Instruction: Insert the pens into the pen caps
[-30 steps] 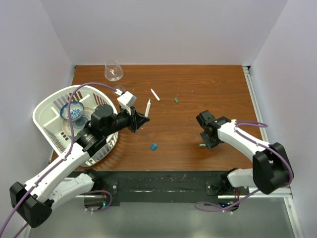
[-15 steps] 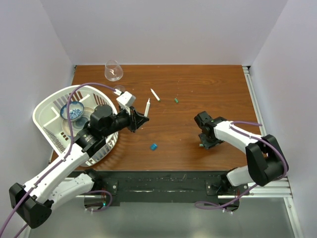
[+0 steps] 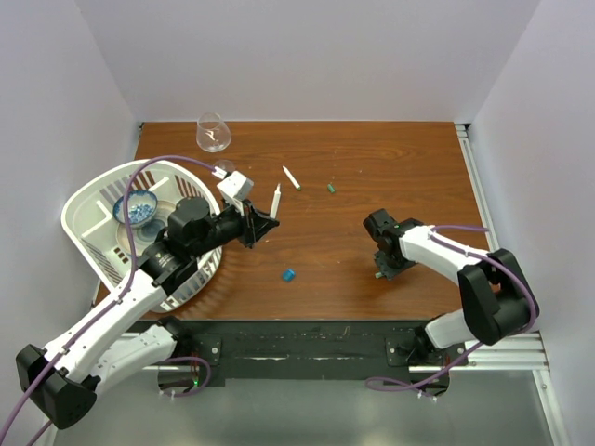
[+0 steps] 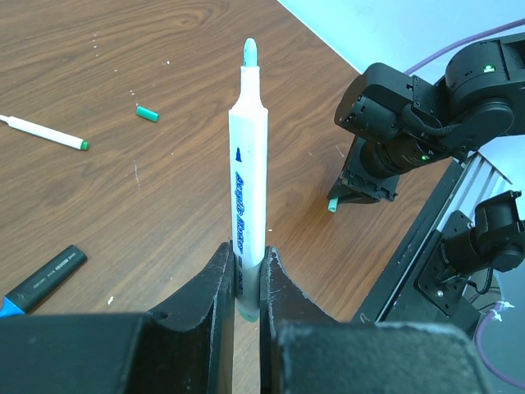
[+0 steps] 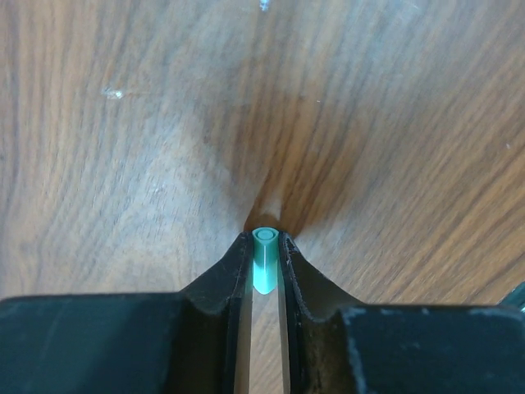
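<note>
One pen (image 4: pixel 248 189) sticks straight out of my left gripper (image 4: pixel 244 267), jaws pinched on its lower end, open wood all round; there's blue lettering down the barrel but I can't read it. The right gripper (image 5: pixel 264 250) has its jaws nearly closed on a green cap (image 5: pixel 263 267), low over the table toward the near edge. A second pen (image 3: pixel 292 177), another green cap (image 3: pixel 331 188) and a blue cap (image 3: pixel 289 275) lie loose, well apart.

Bowl (image 3: pixel 137 207) in basket (image 3: pixel 69 221), L side; glass (image 3: pixel 212 132) behind; loose pen (image 3: pixel 292 177) L of cap (image 3: pixel 331 188).
</note>
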Controlling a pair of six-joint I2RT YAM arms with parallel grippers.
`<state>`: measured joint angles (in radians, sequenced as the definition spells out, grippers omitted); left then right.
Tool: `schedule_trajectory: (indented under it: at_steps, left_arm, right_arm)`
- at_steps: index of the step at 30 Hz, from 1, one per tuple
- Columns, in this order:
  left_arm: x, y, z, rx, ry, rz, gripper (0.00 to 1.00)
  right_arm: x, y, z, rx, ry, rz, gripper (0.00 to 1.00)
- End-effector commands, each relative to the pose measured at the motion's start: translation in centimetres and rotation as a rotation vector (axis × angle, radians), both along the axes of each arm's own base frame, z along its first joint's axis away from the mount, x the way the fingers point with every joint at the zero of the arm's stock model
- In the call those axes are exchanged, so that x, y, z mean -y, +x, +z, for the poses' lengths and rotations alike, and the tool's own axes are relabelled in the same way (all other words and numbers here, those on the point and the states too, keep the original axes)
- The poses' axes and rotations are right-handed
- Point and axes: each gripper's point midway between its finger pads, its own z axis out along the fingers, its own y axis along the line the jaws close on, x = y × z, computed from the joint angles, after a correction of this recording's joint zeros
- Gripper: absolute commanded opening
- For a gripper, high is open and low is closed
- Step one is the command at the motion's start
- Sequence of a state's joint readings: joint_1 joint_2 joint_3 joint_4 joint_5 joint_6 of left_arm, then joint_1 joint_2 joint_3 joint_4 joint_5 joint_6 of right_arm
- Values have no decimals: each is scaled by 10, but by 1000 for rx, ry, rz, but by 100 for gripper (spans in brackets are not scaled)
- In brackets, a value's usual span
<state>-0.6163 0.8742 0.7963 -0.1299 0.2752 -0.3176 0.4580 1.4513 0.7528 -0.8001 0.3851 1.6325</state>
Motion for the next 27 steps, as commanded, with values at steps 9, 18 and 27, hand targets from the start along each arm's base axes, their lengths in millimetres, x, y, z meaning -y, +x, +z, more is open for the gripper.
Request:
schedule_trajectory:
  at_steps: [9, 18, 27]
  left_arm:
    - [16, -11, -18, -93, -6, -101, 0]
    - [31, -35, -38, -215, -96, -188, 0]
    - [41, -52, -74, -306, -185, -232, 0]
  right_arm:
    - [-17, 41, 0, 171, -32, 493, 0]
    - [-50, 52, 24, 341, 57, 777, 0]
    - [-85, 56, 69, 534, 196, 890, 0]
